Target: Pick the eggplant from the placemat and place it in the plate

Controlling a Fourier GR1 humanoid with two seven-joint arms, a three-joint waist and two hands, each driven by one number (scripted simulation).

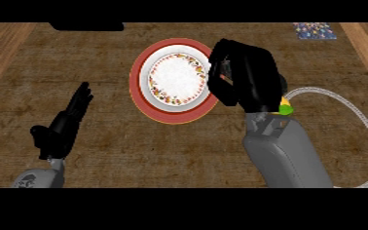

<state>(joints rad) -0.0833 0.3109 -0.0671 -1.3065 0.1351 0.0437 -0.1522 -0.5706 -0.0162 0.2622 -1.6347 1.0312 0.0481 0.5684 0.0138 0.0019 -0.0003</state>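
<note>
Wooden counter (108, 141) bears a plate (177, 79); at its 3 o'clock, right hand (248, 75) apparently grips the eggplant (286, 109); left hand (66, 124) rests open at 8.

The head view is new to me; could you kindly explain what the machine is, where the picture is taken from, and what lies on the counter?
This is a humanoid robot seen from its own head, looking steeply down at a brown kitchen counter. The two grey forearms coming in from the lower edge end in black hands. The left hand rests open at the lower left, holding nothing. The right hand is curled beside the right rim of a plate, white with a red border. A green and yellow bit peeks out by its wrist, probably the eggplant's stem end, though the hand hides the rest. A pale placemat shows behind that arm, and a patterned item lies at the far right.
</note>
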